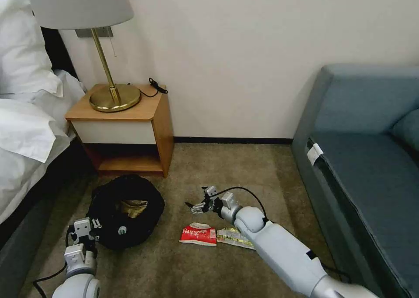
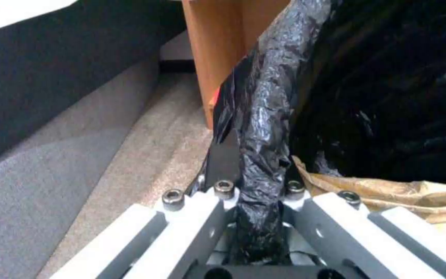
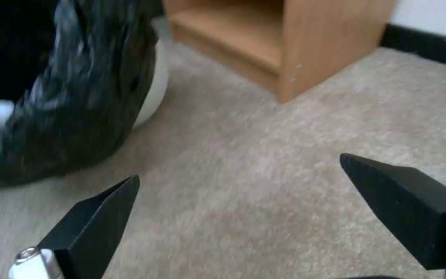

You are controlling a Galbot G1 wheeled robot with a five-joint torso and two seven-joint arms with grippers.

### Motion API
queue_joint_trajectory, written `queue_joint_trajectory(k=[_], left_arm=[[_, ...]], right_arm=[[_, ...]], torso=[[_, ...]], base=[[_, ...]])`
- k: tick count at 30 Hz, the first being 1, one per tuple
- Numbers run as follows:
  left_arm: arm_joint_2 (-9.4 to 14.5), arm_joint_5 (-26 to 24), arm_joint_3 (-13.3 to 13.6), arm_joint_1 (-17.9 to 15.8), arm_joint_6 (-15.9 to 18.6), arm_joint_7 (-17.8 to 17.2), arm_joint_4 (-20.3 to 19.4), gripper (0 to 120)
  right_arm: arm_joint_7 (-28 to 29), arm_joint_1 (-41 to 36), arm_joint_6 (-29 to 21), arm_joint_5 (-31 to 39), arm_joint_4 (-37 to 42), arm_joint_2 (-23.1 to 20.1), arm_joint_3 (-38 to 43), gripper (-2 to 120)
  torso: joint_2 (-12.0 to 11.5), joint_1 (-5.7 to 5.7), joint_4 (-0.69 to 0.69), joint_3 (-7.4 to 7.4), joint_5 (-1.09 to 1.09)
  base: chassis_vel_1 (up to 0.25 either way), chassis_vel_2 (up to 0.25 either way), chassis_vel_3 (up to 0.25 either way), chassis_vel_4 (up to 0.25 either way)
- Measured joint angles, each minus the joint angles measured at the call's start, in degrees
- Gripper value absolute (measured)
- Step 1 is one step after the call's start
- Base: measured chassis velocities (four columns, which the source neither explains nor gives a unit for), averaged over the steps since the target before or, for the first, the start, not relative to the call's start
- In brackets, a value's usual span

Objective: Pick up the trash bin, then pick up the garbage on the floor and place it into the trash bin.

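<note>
Left claw grips the bin's rim; right claw hangs spread over the carpet.

On the left, the left claw (image 1: 89, 228) is clenched on the crinkled black bag rim of the small round trash bin (image 1: 126, 210), which is held tilted over the beige carpet (image 1: 262, 176) in front of the wooden nightstand (image 1: 131, 128); crumpled brown paper (image 2: 388, 193) lies inside it. Right of the bin, the right claw (image 1: 190, 206) is released, its black fingers (image 3: 99, 221) wide apart above bare carpet. Just beside that arm lie a red-and-white snack packet (image 1: 198, 235) and a slim pale wrapper (image 1: 233, 238), side by side on the floor.
</note>
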Motion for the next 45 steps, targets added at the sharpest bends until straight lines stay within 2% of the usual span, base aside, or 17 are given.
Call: queue_joint_trajectory(k=[9,11,18,28,38,42,45], left_arm=[[0.46,0.40,-0.51,0.46,0.39,0.45,-0.28,0],[0.61,0.76,-0.43,0.58,1.58,0.46,-1.01,0],[1.82,0.89,-0.30,0.62,4.43,0.42,-2.95,0],[3.08,1.37,-0.05,1.74,6.92,0.39,-5.56,0],[3.26,1.73,-0.22,2.60,7.34,0.38,-6.97,0],[3.28,1.83,-0.25,2.90,7.45,0.37,-7.33,0],[3.08,2.08,-0.16,2.94,7.49,0.37,-7.39,0]], right_arm=[[-5.86,1.72,-0.74,-4.54,-1.62,-2.73,-4.49,100],[-8.00,2.03,-0.24,-7.91,-3.06,-4.09,-6.07,100],[-9.54,1.50,0.64,-10.55,-3.91,-4.97,-6.56,100],[-11.38,1.84,2.66,-15.14,-7.57,-3.86,-6.21,100],[-13.44,3.37,3.61,-18.87,-11.94,-1.36,-5.79,99],[-14.95,4.11,3.81,-20.76,-13.26,-1.12,-5.82,95],[-15.95,4.63,4.44,-23.32,-15.26,-0.65,-5.62,79]], torso=[[0.00,0.00,0.00,0.00,0.02],[0.00,0.00,-0.01,0.00,0.02],[0.00,0.00,0.00,0.00,0.03],[0.00,0.00,0.00,0.00,0.02],[0.00,0.00,0.01,0.00,0.02],[0.00,0.00,0.01,0.00,0.02],[0.00,0.00,0.00,0.00,0.02]], base=[[0.000,0.000,0.000,0.000],[0.000,0.000,0.000,0.000],[0.000,0.000,0.000,0.000],[0.000,0.000,0.000,0.000],[0.000,0.000,0.000,0.000],[0.000,0.000,0.000,0.000],[0.000,0.000,0.000,0.000]])
